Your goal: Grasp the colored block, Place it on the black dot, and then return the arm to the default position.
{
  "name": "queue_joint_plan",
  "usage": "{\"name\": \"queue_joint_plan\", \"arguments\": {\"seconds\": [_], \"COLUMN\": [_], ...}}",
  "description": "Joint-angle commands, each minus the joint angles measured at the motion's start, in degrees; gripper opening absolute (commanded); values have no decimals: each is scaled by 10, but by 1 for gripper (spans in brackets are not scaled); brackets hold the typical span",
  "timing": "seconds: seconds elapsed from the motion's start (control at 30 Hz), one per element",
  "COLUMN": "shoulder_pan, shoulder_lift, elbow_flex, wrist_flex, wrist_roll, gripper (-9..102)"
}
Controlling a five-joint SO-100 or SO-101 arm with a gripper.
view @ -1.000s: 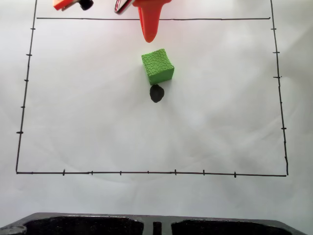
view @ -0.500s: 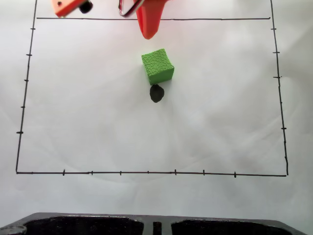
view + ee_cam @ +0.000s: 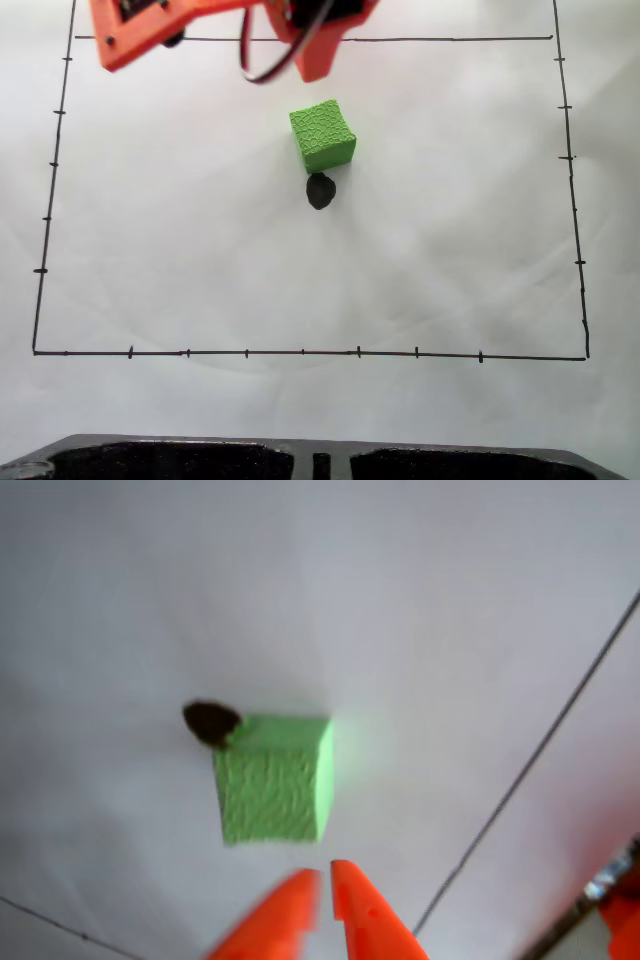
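Block (image 3: 322, 135), probably light and rough enough to pinch across two opposite flat sides, sits touching the dot (image 3: 320, 191), just off it, while the gripper (image 3: 326, 880), clenched and empty, hangs nearby.

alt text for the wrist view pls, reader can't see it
A green block sits on white paper, with a black dot showing at its far left corner. Two orange fingers of the gripper point up from the bottom edge, nearly closed and apart from the block. A thin black line runs diagonally across the right side.
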Motion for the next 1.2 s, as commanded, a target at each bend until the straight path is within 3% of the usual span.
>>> {"name": "queue_joint_plan", "arguments": {"seconds": [0.0,0.27,0.73,1.17], "shoulder_pan": [7,19,21,35], "shoulder_lift": [-10,-15,-98,-175], "elbow_flex": [-31,-32,-37,-36], "wrist_flex": [1,7,-22,-63], "wrist_roll": [3,-16,-45,-63], "gripper": [9,25,37,37]}}
